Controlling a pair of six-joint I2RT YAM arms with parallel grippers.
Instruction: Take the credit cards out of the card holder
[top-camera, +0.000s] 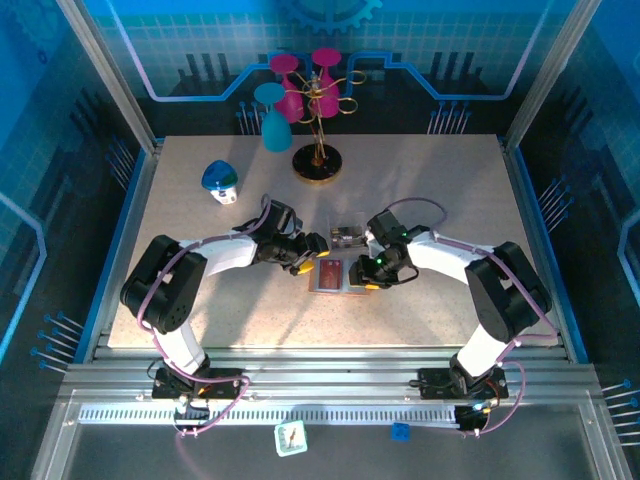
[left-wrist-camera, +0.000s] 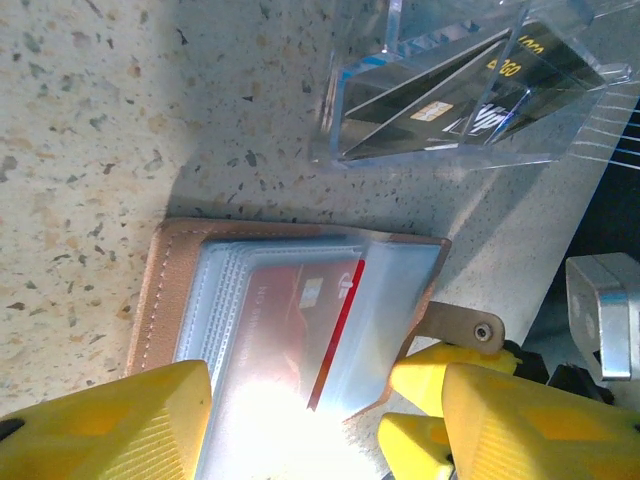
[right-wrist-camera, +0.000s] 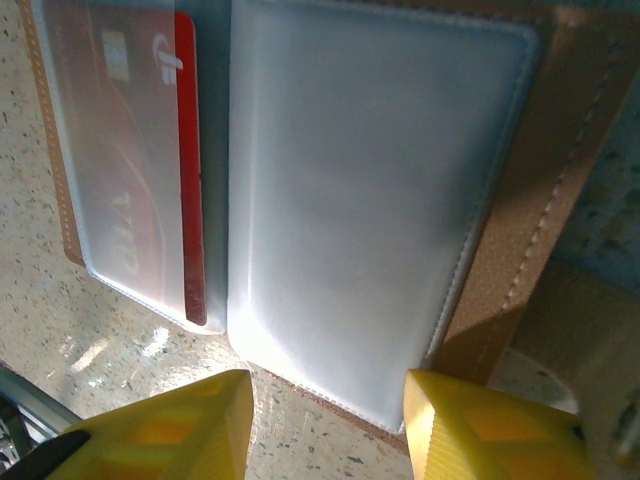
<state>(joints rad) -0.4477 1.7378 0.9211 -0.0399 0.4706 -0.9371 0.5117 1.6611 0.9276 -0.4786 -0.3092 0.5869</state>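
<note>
— Card holder lies open mid-table, beside the clear box, red card in its pocket.
— Claws?
— Left gripper and right gripper both spread, poised at its edges.

We see a salmon-brown card holder with grey-blue pockets, a red credit card with pale markings, black cards lettered yellow inside a clear box, and a beige, dark-speckled table
</note>
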